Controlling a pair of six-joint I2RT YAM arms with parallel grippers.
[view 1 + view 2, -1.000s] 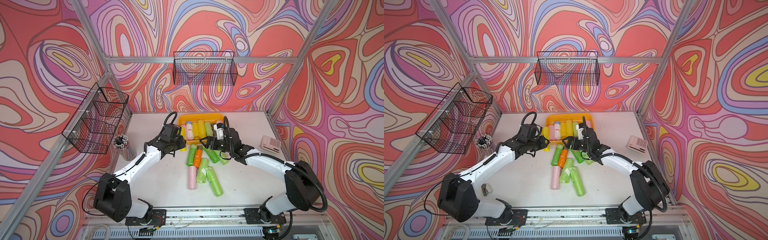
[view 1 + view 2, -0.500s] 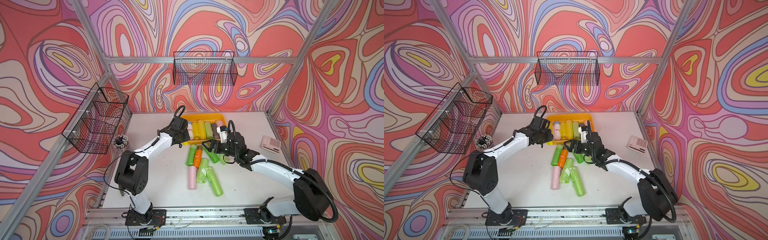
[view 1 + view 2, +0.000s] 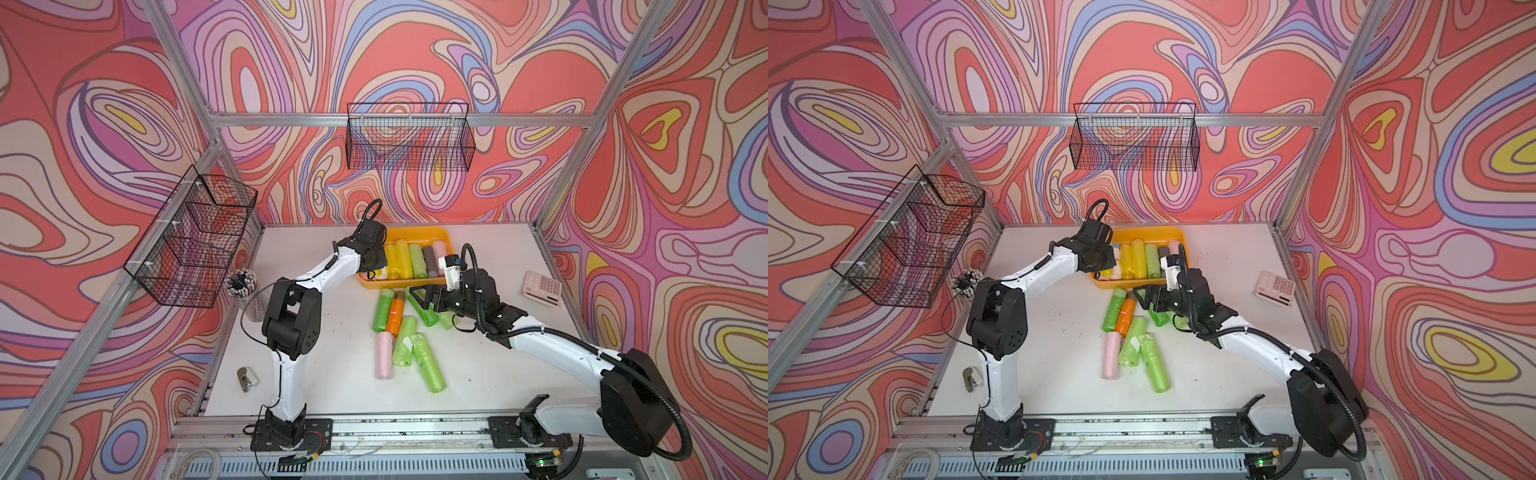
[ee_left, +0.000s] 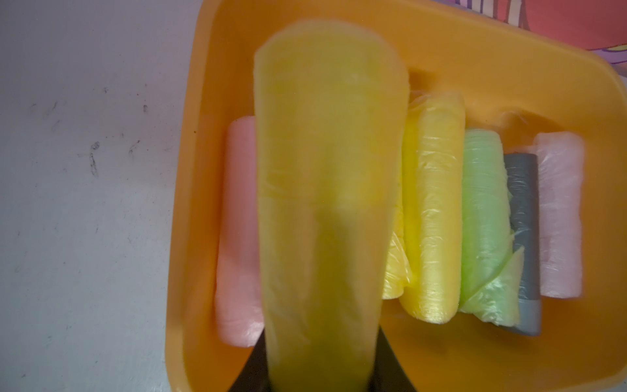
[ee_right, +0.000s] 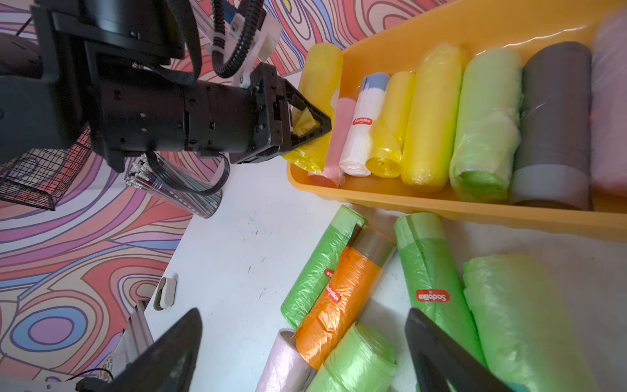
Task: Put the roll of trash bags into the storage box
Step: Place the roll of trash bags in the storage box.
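Looks like a robotics lab cell: aluminium frame (image 3: 291, 120), swirly printed walls (image 3: 104, 124), two robot arms (image 3: 552, 345) bolted to a rail (image 3: 415, 428) along the front edge of the desk (image 3: 332, 374).

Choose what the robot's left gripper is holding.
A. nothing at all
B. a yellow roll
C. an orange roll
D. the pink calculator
B: the right wrist view shows the left gripper shut on the yellow roll, and the left wrist view shows that roll held over the storage box.
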